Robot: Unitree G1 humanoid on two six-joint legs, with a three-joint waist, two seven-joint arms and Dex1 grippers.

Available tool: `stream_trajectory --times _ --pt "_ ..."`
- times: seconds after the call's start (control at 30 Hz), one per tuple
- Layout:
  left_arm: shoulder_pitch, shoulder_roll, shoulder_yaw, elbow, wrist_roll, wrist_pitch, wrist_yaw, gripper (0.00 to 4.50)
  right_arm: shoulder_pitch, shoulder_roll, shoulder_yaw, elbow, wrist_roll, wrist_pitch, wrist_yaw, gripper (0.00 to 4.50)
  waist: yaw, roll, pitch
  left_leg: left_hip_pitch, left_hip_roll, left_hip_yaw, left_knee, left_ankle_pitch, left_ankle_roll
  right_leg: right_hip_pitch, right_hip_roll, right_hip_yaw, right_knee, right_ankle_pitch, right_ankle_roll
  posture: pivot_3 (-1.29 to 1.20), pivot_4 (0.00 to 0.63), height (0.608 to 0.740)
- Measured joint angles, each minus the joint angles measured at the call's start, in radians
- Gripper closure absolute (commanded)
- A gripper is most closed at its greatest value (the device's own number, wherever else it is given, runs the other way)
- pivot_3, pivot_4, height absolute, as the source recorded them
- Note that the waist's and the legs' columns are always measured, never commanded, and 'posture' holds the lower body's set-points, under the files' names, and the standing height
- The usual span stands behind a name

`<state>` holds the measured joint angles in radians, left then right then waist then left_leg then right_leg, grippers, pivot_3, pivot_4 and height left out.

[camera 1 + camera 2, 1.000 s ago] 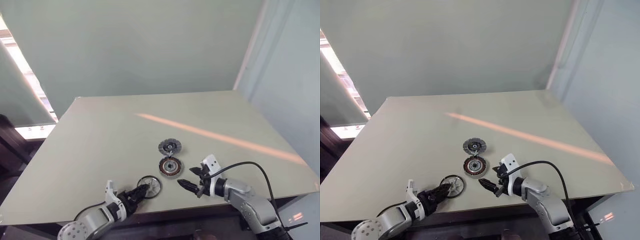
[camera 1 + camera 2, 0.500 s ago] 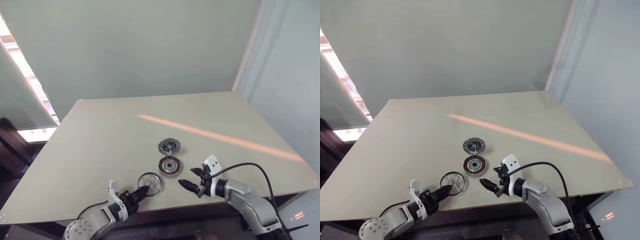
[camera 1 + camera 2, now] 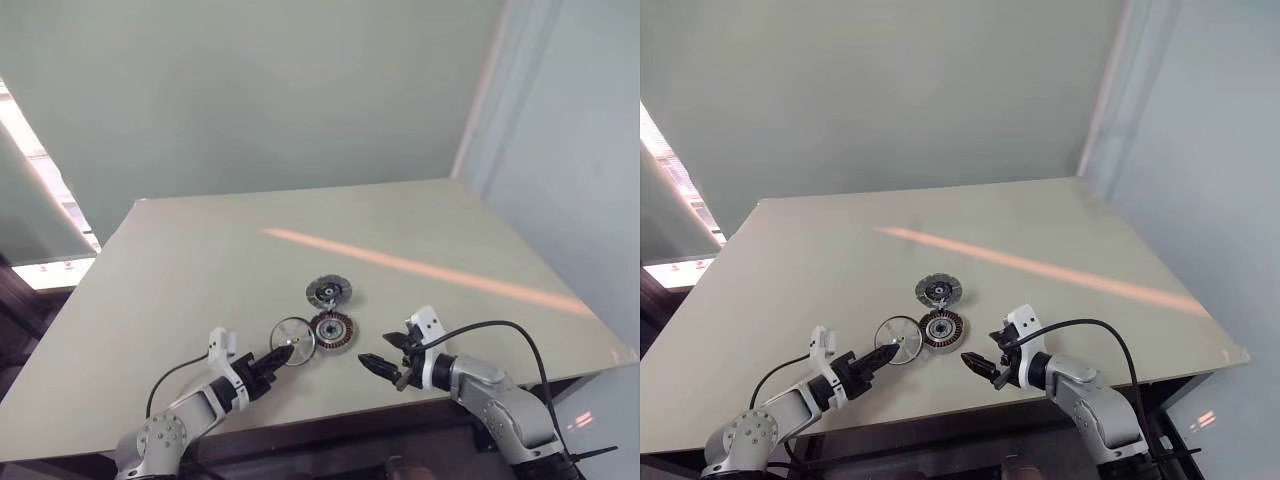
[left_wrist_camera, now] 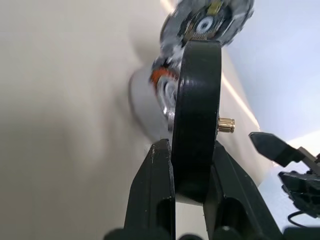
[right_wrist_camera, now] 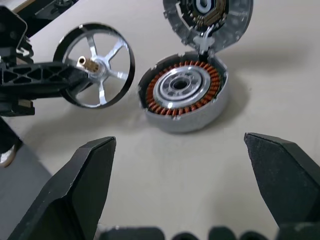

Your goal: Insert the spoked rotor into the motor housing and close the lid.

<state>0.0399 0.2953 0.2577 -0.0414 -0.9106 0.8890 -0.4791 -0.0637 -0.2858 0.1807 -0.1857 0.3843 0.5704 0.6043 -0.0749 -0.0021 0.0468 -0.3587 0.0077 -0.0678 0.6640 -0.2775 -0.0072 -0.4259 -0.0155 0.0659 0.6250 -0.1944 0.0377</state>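
The left claw point(image 3: 277, 359), pinching the thin silver spoked rotor point(image 3: 293, 339) by its rim beside the copper-wound round motor housing point(image 3: 332, 331), may let it swivel and seat crookedly; the right claw point(image 3: 384, 357) hangs wide open, empty.

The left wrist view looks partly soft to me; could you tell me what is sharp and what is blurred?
Left wrist view: the spoked rotor and the fingers gripping it are sharp; the motor housing and lid behind are blurred.
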Motion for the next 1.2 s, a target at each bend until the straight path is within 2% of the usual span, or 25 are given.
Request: stream_trajectory --times 0.47,0.6,0.67,0.77,0.83,1.0,1.2 --pt "0.024 -0.025 0.042 -0.138 -0.057 0.035 0.080 4.20 -0.005 0.006 -0.001 0.008 -0.001 0.001 0.001 0.00 0.004 -0.001 0.000 -0.001 -0.004 0.000 0.000 -0.012 0.005 0.000 0.000 0.006 -0.001 0.002 -0.001 0.00 0.000 0.740" --pt "0.036 0.029 0.027 -0.206 -0.026 0.002 0.046 4.20 -0.010 0.013 -0.022 0.008 0.023 0.046 -0.003 0.00 0.004 -0.001 0.000 0.000 -0.003 0.000 0.001 -0.011 0.005 0.001 0.001 0.005 0.000 0.002 -0.001 0.00 0.000 0.740" --pt "0.035 0.096 -0.014 -0.247 0.051 -0.066 0.002 4.20 -0.016 0.024 -0.052 0.007 0.060 0.099 -0.013 0.00 0.004 -0.001 0.000 0.000 -0.003 0.000 0.001 -0.010 0.004 0.001 0.001 0.005 0.001 0.002 -0.001 0.00 0.000 0.740" --pt "0.026 0.242 -0.126 -0.276 0.264 -0.241 -0.084 4.20 -0.039 0.038 -0.110 0.004 0.136 0.201 -0.038 0.00 0.004 0.000 0.000 0.001 -0.004 0.001 0.001 -0.010 0.004 0.001 0.001 0.006 0.000 0.002 -0.001 0.00 0.000 0.740" --pt "0.015 0.306 -0.205 -0.275 0.399 -0.364 -0.144 4.20 -0.057 0.059 -0.160 0.000 0.193 0.274 -0.063 0.00 0.004 0.001 0.000 0.000 -0.004 0.001 0.001 -0.010 0.004 0.001 0.001 0.007 0.000 0.002 -0.001 0.00 0.000 0.740" --pt "-0.042 0.306 -0.306 -0.244 0.575 -0.614 -0.217 4.20 -0.121 0.121 -0.261 -0.001 0.329 0.445 -0.150 0.00 0.004 0.001 0.000 0.000 -0.004 0.001 -0.001 -0.010 0.004 0.000 0.001 0.007 0.000 0.002 -0.001 0.00 0.000 0.740" --pt "-0.059 0.285 -0.363 -0.111 0.742 -0.934 -0.258 4.20 -0.147 0.184 -0.376 0.006 0.440 0.598 -0.271 0.00 0.004 0.002 0.000 0.000 -0.004 0.001 -0.002 -0.010 0.004 0.000 0.001 0.007 0.000 0.003 0.000 0.00 0.000 0.740"
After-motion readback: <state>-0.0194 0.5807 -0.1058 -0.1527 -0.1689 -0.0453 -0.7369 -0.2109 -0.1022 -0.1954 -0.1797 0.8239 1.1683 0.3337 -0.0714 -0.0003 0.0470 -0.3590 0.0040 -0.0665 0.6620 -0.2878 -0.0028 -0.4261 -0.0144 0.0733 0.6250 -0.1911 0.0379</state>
